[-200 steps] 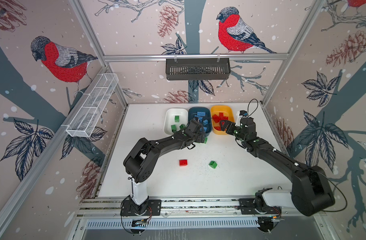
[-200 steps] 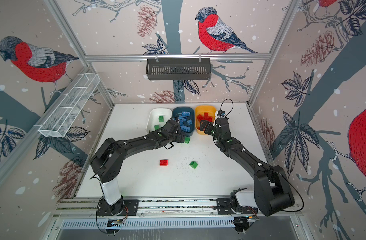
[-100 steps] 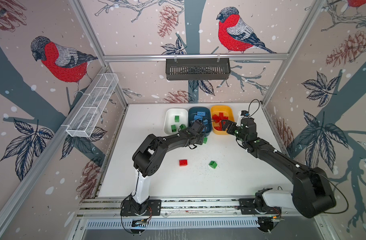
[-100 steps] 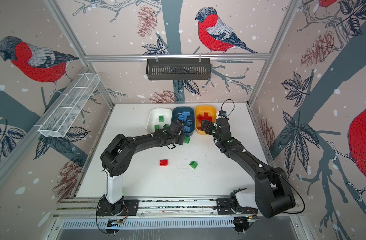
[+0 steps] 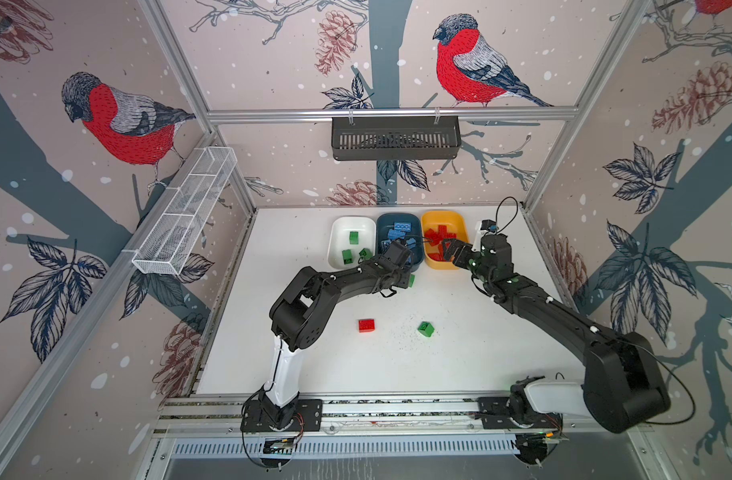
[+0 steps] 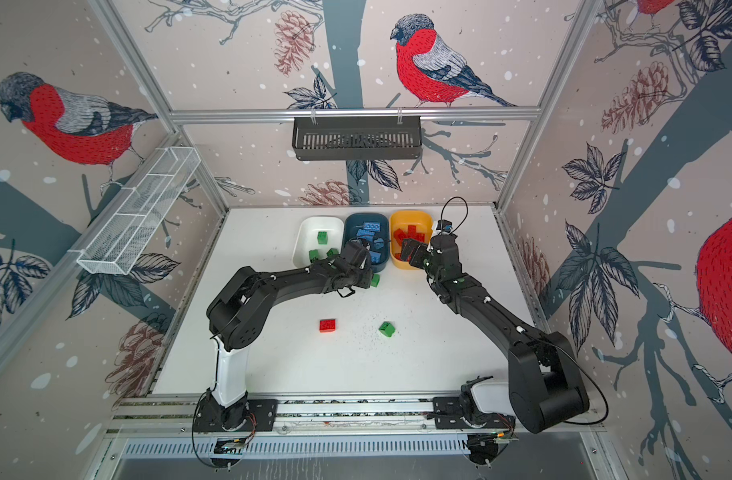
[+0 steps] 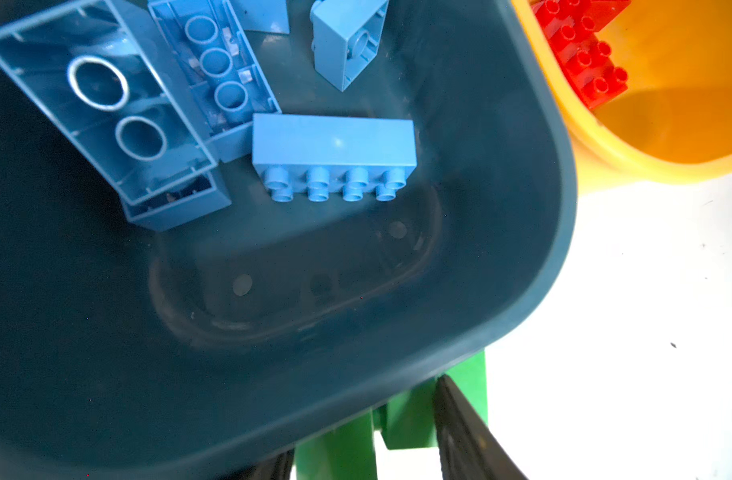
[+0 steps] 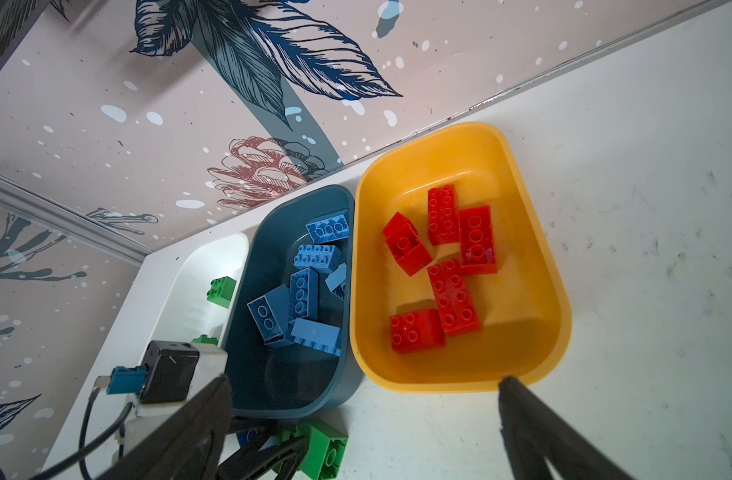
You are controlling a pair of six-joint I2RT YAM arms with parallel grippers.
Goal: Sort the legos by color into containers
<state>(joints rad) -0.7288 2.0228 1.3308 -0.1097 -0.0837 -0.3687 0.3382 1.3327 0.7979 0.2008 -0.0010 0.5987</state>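
Your left fingers (image 5: 405,277) have narrowed since a second ago. They are now part open around a green brick (image 7: 401,411), not yet closed on it, just outside the near wall of the dark teal tub (image 7: 314,291). The brick has not shifted in that time. The elbow (image 5: 297,316) of the left arm has risen and come closer to the teal tub.

Your right fingers (image 5: 453,251) are spread as wide as before and hold nothing. They hang over the near end of the yellow tub (image 8: 534,266), which stands against the teal tub's right side.

The teal tub holds the blue bricks (image 7: 333,141), and the yellow tub holds the red bricks (image 8: 453,295). The white tub (image 5: 341,232), against the teal tub's left side, holds three green bricks (image 5: 354,237).

A loose red brick (image 5: 366,325) and a loose green brick (image 5: 426,329) lie well apart from the teal tub, towards the arm bases, where they lay a second ago.
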